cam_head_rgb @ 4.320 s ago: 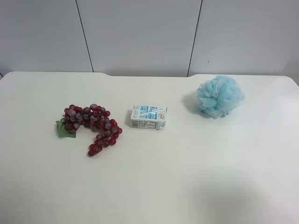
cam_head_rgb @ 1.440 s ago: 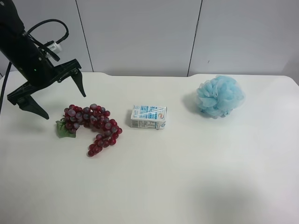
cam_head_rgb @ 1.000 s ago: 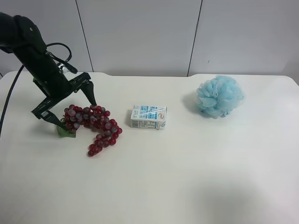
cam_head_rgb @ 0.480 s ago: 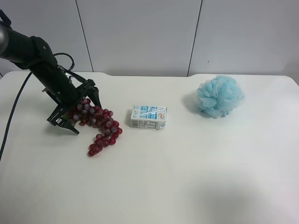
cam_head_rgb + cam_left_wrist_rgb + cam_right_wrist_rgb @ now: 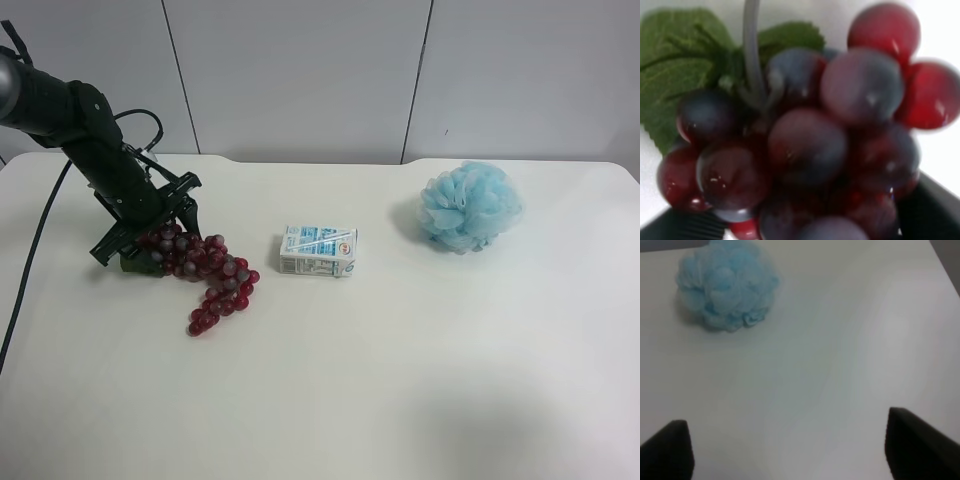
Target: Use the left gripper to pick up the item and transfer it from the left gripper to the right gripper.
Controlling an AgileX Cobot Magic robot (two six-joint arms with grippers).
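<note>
The item, a bunch of dark red-purple grapes (image 5: 212,272) with a green leaf, lies on the white table at the exterior high view's left. The all-black left gripper (image 5: 148,238) is down over the leaf end of the bunch. In the left wrist view the grapes (image 5: 805,145) fill the space between the two black fingers (image 5: 682,230), which press in from both sides. The bunch still rests on the table. The right gripper (image 5: 790,450) is open and empty above bare table; its arm does not show in the exterior high view.
A small white-blue carton (image 5: 318,250) lies just to the right of the grapes. A light blue mesh bath puff (image 5: 470,205) sits at the back right and also shows in the right wrist view (image 5: 727,285). A black cable trails off the table's left edge.
The left arm came in from the left, lowered its open fingers around the leaf end of the grapes and closed in. The bunch's upper end shifted slightly left.
</note>
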